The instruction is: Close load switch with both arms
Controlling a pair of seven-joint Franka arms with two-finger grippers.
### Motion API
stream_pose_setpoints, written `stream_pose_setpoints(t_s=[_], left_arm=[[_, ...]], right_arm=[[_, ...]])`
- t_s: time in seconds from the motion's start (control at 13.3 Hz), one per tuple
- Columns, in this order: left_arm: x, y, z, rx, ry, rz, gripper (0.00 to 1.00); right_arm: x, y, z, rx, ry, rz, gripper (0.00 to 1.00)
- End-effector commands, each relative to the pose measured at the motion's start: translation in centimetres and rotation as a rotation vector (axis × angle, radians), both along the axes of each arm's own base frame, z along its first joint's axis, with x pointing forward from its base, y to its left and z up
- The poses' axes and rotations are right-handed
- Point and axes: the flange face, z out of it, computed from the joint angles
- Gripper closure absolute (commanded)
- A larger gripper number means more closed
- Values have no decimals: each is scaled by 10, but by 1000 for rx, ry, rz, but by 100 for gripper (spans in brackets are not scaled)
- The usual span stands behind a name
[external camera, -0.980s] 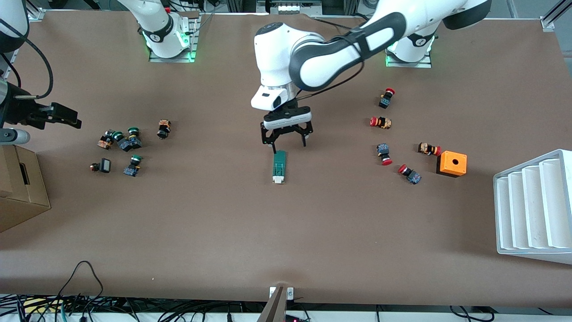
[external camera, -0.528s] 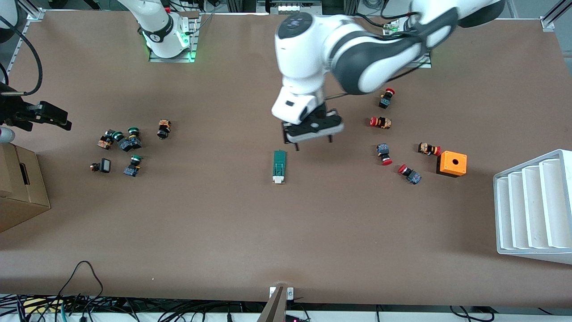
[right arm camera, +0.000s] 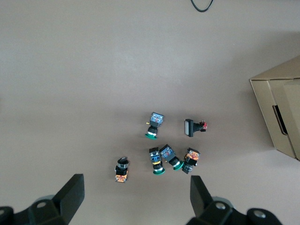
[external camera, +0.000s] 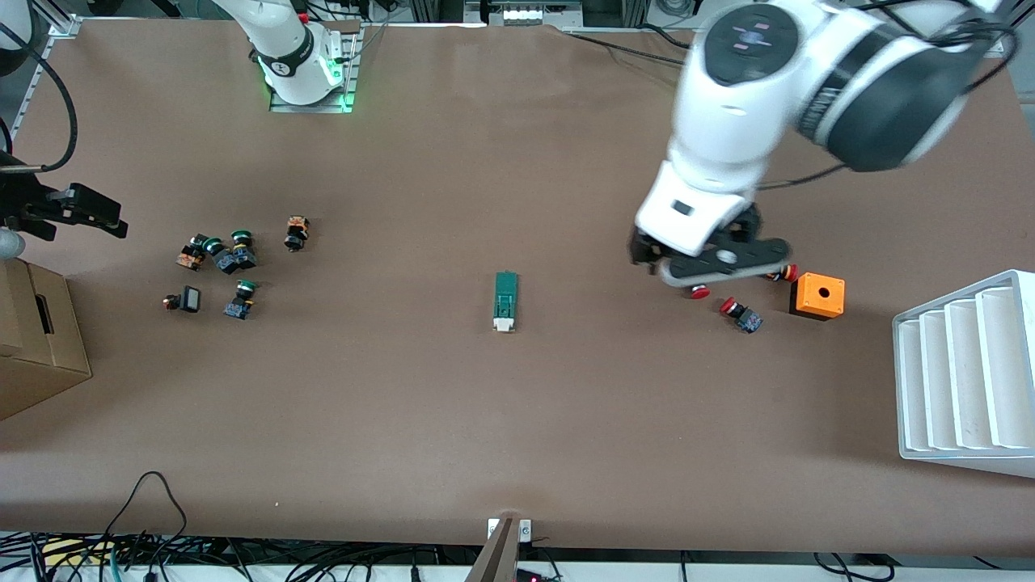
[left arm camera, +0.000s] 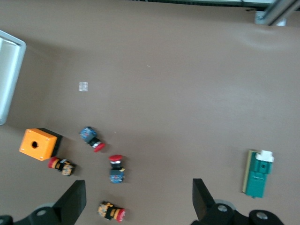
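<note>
Load switch [external camera: 505, 301], a narrow dark-green block with a white end piece, lies flat on the brown counter [external camera: 501, 420] near its middle, with the white end toward the front camera, and nothing touches it. Left gripper [external camera: 711, 267] hangs in the air over the red-capped push buttons [left arm camera: 93, 139] toward the left arm's end of the counter, its jaws spread wide and holding nothing (the left wrist view shows both fingers [left arm camera: 72, 202] apart, with only the counter and buttons below). Right gripper [external camera: 89, 212] hangs at the right arm's end, high over the counter and to the side of the cardboard box [external camera: 36, 339]; its jaws are also wide apart and empty, and this arm waits. Just beside the red-capped buttons stands an orange box [external camera: 818, 296] with a round hole on top. A group of green-capped push buttons [external camera: 230, 255] lies toward the right arm's end, well apart from the switch. A white slotted tray [external camera: 966, 376] sits at the left arm's end of the counter.
</note>
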Motion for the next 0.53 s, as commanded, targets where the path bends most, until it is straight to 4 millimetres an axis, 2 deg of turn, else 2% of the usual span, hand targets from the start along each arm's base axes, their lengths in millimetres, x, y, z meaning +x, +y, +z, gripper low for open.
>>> stream_pose_setpoints(t_s=[0.0,0.15,0.38,0.45], left_arm=[[16,40,24,-49,27,15,0],[26,79,33,-55,32,20,0],[35,145,46,-62,46,20,0],[35,154,48,-61,51,10,0]], right_arm=[[6,3,3,-34,-20,35,0],[7,10,3,-65,-20,66,0],[7,9,4,-76,-20,91,0],[7,9,4,-74,-20,93,0]])
